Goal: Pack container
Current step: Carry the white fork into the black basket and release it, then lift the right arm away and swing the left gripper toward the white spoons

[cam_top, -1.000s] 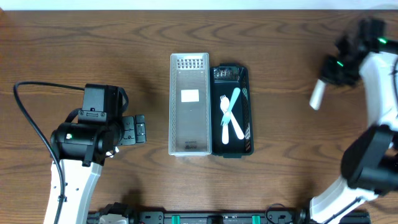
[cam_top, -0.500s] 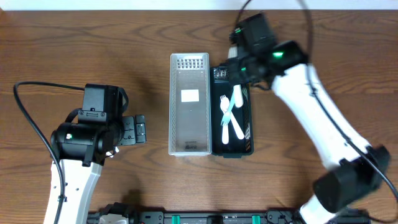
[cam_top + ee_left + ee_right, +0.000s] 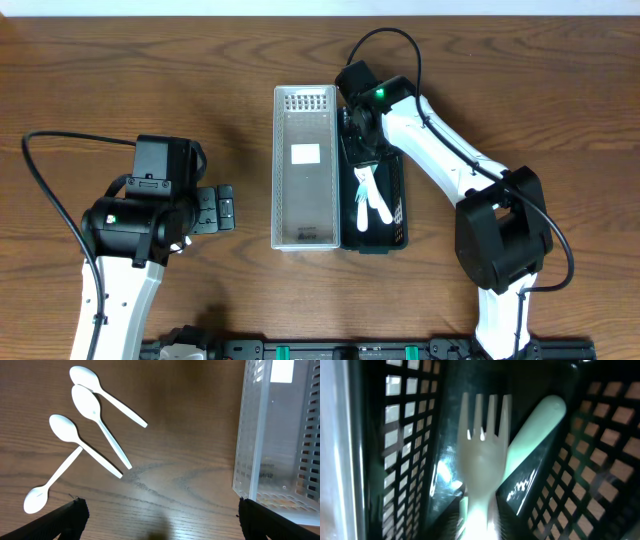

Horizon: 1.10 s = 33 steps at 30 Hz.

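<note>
Black slotted plastic basket (image 3: 401, 205) holds a white plastic fork (image 3: 482, 455) beneath the right end effector (image 3: 357, 148) — grip impossible to tell — while the left end effector (image 3: 165, 520), well left of the basket, gapes wide.

The left arm (image 3: 120, 270) is raised from its base at the near side, and its wrist is bent so that the left claw (image 3: 222, 208) is pointed mostly down, tilted slightly toward the middle. Its fingers (image 3: 70, 517) are spread as wide as they go, and nothing is held between them. The right arm (image 3: 450, 160) is stretched from its elbow across toward the middle, and the right claw (image 3: 358, 140) is pointed steeply down. How its jaws stand cannot be made out.
</note>
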Motion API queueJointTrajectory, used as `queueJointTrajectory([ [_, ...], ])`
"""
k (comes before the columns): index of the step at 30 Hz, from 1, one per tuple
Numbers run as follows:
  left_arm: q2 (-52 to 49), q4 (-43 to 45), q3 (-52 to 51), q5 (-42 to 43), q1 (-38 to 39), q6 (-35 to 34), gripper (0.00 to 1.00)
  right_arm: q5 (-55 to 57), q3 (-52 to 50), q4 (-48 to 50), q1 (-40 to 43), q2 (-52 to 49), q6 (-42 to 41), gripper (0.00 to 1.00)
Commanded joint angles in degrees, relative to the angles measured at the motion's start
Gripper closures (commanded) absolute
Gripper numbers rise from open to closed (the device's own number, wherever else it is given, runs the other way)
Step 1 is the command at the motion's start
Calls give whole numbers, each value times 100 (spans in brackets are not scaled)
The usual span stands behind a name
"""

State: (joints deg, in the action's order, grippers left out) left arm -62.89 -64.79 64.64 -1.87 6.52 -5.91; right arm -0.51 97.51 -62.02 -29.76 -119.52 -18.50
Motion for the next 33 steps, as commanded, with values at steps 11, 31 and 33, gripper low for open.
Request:
queueJointTrajectory([
  [11,4,-81,122,-13,-24,70,2,55,461,-195,28,468,365,57],
  [31,879,-1248,1349,-1692,-1700,-4721,2,293,1198,-1543,3198,2715,850,23],
  [33,844,-1185,1143,-1797,-2129,-5694,2,-39,957,-1491,3449,2715,855,23],
])
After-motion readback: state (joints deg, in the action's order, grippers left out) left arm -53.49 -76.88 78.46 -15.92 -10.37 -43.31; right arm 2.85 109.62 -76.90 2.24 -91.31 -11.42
